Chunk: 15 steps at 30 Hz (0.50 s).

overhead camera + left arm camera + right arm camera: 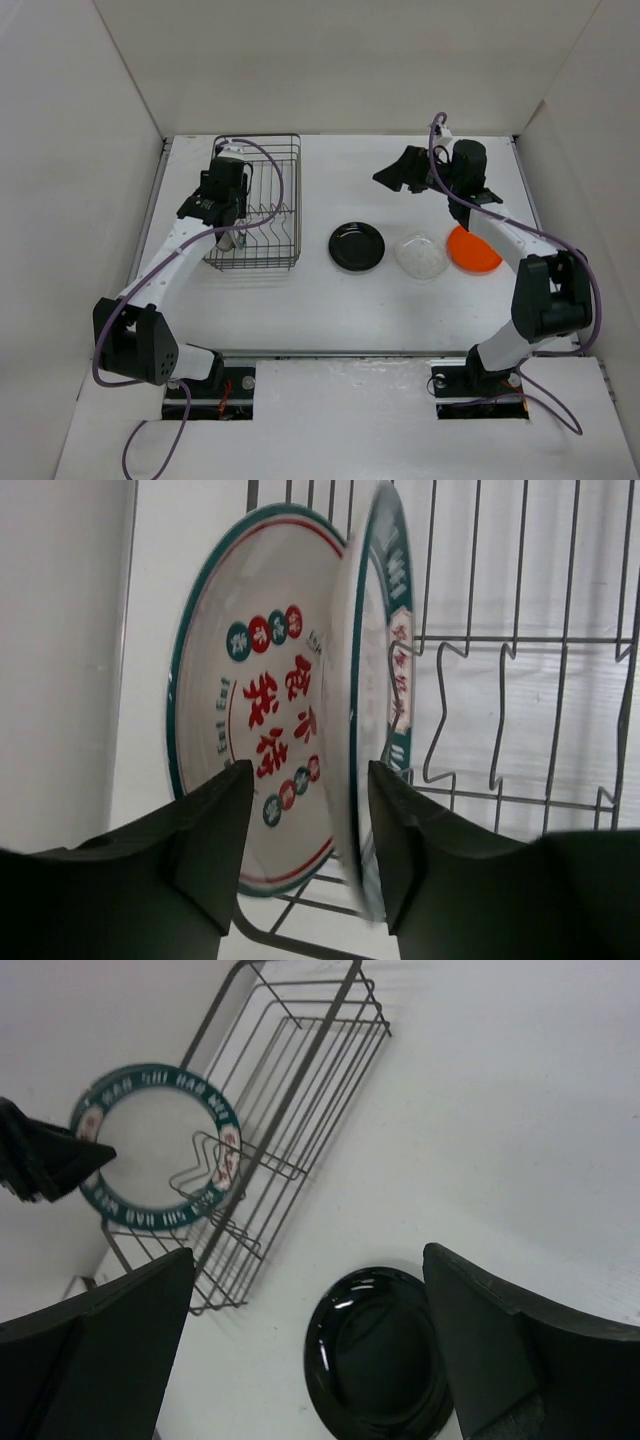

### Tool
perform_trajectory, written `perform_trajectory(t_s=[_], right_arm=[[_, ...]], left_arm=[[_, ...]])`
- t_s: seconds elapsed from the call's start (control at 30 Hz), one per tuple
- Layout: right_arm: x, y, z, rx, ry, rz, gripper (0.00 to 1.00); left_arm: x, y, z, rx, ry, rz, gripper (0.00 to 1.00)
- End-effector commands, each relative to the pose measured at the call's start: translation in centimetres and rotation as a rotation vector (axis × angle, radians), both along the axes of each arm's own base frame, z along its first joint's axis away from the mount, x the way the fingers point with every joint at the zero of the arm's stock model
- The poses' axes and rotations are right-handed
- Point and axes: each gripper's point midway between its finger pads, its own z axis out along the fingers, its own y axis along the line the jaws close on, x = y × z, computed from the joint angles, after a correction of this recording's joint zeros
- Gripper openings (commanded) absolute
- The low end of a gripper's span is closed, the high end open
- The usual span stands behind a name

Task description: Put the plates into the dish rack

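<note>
**Black plate between the spread fingers, green-rimmed plate up in the rack**

The right tool hangs above the white table with its two dark fingers spread wide, one at each lower corner of the view. Between them, low in the frame, a glossy black plate lies flat on the table. Beyond it the dish rack runs slantwise from lower left to upper right, near the black plate but not touching it. A white plate with a green patterned rim stands upright among the wires at the rack's lower-left end, slightly blurred. A dark pointed shape reaches in from the left edge to that plate's rim.
</note>
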Motion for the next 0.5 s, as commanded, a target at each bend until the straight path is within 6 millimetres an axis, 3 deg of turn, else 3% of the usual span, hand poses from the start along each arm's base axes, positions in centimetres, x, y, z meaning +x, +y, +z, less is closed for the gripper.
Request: perform_trajectory(t_s=[0.0,0.07,0.17,0.27,0.37,0.4,0.43,0.47], right_arm=[[0.4,-0.1,-1.1,-0.095,-0.058,0.067,1.00],[0.3,-0.3,-2.7,-0.144,-0.070,0.115,1.00],[0.0,-1.0,-4.4,-0.168,-0.062,0.171,1.00],[1.5,-3.0,-7.6,-0.241,-0.009,0.144,1.00],[2.8,-3.9,-10.5,-0.311,0.054,0.171,1.00],[2.9,-4.0,-10.6,-0.332,0.100,0.193,0.97],[2.9,-3.8,-12.9,-0.374,0.122,0.242,0.94],[2.7,-3.6,-13.4,-0.369,0.142,0.269,0.87]], left_arm=[[0.6,-0.5,2.1,-0.044,-0.078,-0.005,0.47],[0.4,-0.6,2.6,-0.054,-0.084,-0.016,0.58],[0.5,-1.3,4.1,-0.075,-0.086,-0.056,0.64],[0.8,-2.4,7.7,-0.119,-0.119,-0.100,0.67],[0.9,-3.5,12.5,-0.159,-0.179,-0.162,0.84],[0.8,-3.6,13.8,-0.169,-0.200,-0.172,0.92],[0.8,-3.8,16.4,-0.185,-0.251,-0.184,0.98],[0.6,-4.2,16.7,-0.196,-0.240,-0.203,1.00]])
